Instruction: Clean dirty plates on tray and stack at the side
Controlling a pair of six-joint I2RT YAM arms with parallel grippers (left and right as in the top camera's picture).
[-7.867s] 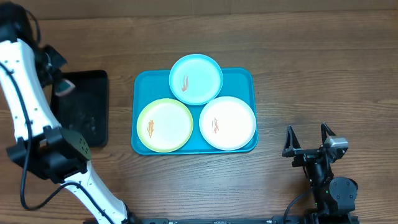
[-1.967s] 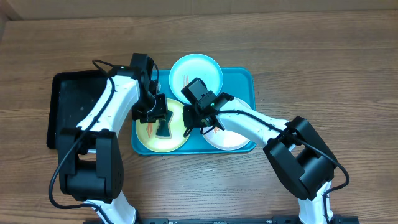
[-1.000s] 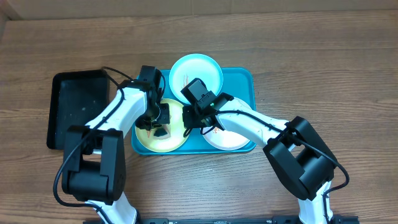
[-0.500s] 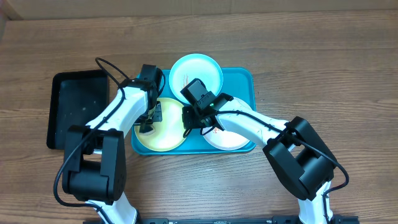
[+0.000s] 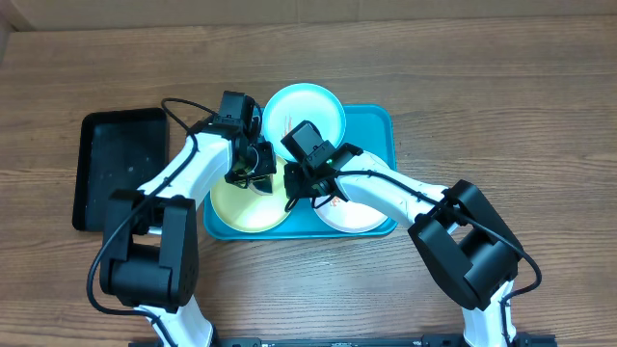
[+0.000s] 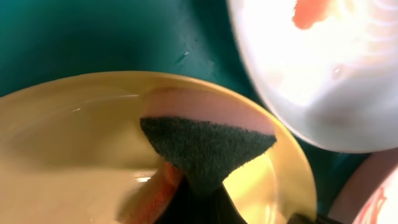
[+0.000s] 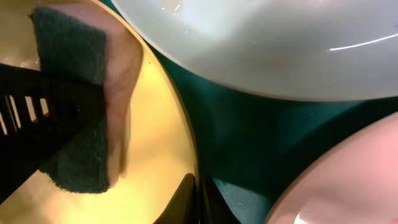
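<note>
Off at nine o'clock of the work lies the black tray (image 5: 120,164), well apart from the plates, and I see no plate stacked at the side yet.

Moving right, my left gripper (image 5: 253,166) is clamped on a sponge (image 6: 205,146), dark scouring face outward, pressed onto the yellow-green plate (image 5: 241,204) near its one o'clock rim. That plate sits at seven o'clock on the turquoise tray (image 5: 381,130).

I judge the step in hand to be scrubbing this first plate. Its open face shows no smear from overhead, but I cannot tell what lies under the sponge.

Next comes my right gripper (image 5: 299,185). In its wrist view the fingers are drawn narrow and pinch the plate's three o'clock rim, which steadies it for the scrub.

At twelve o'clock on the tray rests the light blue plate (image 5: 307,114), just beside the yellow-green one and carrying an orange streak. At four o'clock lies the white plate (image 5: 366,207), partly under my right arm. Neither has a gripper on it.

For the next move I would sweep the sponge across the rest of the yellow-green face. The right pinch should stay firm so the plate does not skate into its neighbours. After that I would lift the sponge clear and check for residue, then carry the plate off the tray to start the stack.
</note>
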